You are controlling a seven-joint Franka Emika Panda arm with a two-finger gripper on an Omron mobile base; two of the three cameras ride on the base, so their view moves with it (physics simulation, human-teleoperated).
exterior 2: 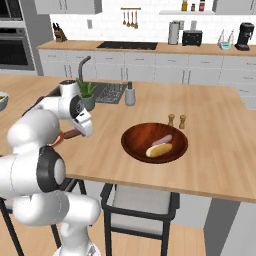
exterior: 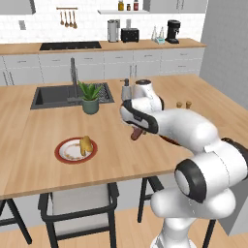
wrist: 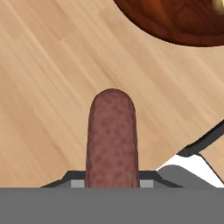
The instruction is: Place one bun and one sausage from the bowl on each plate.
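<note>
Gripping a sausage (wrist: 112,135), my gripper (exterior: 137,132) has its fingers clamped on the reddish-brown link, which sticks straight out past the tips above the wooden counter (exterior: 38,140). Ahead of the fingers in the hand view sits the rim of the bowl (exterior 2: 155,142), which holds a bun (exterior 2: 159,149) and another sausage (exterior 2: 162,139). Off to the fingers' side, well apart, a plate (exterior: 75,150) carries a bun (exterior: 86,144).

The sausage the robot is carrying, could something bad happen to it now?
Maybe. The sausage sticks far out past the fingers, held near its middle over bare counter, so it might slip and fall. The plate already holds a bun, so a clumsy drop could knock the bun or let the sausage roll off the rim.
</note>
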